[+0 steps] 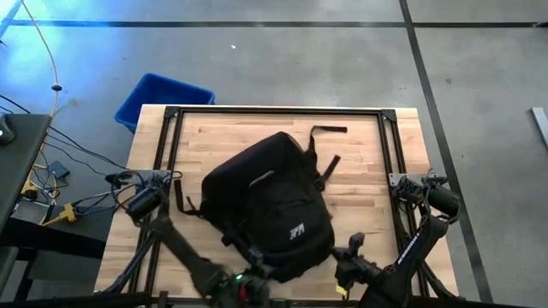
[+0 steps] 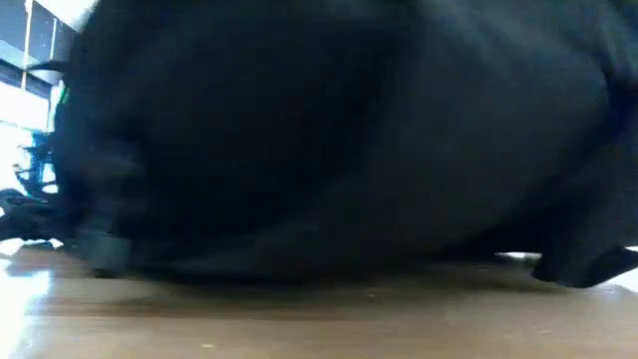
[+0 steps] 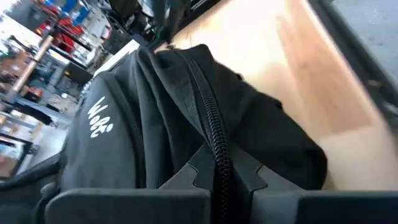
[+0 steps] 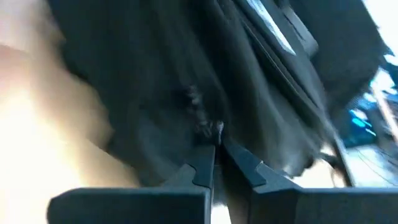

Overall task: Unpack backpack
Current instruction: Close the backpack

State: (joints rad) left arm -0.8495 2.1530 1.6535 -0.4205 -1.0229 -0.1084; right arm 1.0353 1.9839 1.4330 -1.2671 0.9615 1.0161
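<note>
The black backpack [image 1: 265, 205] lies flat on the wooden table [image 1: 368, 171], its white logo [image 1: 297, 231] facing up, and it fills the low view [image 2: 329, 130]. A strap [image 1: 330, 129] trails toward the far edge. My left gripper [image 1: 254, 261] is at the backpack's near left edge, shut on it [image 3: 219, 180]. My right gripper [image 1: 347, 254] is at the near right edge and also shut [image 4: 214, 155]. The right wrist view is blurred. My left gripper pinches a raised fold of the backpack along its zipper line [image 3: 217, 152] between its two fingers. The zipper runs lengthwise between the fingers [image 3: 186, 180]. The backpack's body rests on the table. My right gripper is shut at the backpack's dark fabric, with a small pale piece [image 4: 216, 128], perhaps a zipper pull, right at the fingertips [image 4: 202, 163]. Blur hides whether the fingers have that piece or only fabric. The backpack rests on the table.
A blue bin [image 1: 163, 96] stands on the floor beyond the table's far left corner. A black frame [image 1: 274, 111] runs around the tabletop. Bare wood shows to the far side and right of the backpack [image 1: 360, 154].
</note>
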